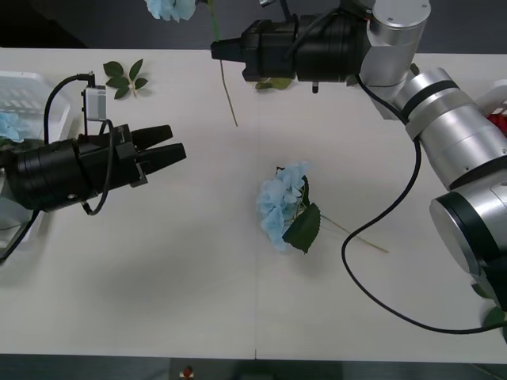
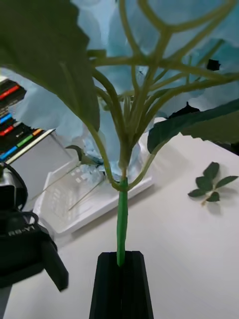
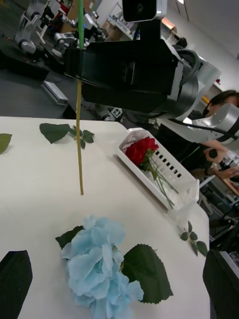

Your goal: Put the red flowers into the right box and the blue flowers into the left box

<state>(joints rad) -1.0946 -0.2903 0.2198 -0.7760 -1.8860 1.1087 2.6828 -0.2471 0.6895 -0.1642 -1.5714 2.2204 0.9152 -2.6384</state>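
We see even, bright overhead light on the white table (image 1: 198, 317), casting soft shadows under the left gripper (image 1: 176, 150). In the right wrist view the nearest leaf (image 2: 45, 55) blurs out of focus.

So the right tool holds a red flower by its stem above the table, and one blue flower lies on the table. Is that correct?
Not quite. The right tool holds a blue flower, not a red one: the right wrist view shows the stem pinched, with blue petals above. The red flowers lie in the right box. Another blue flower lies on the table.
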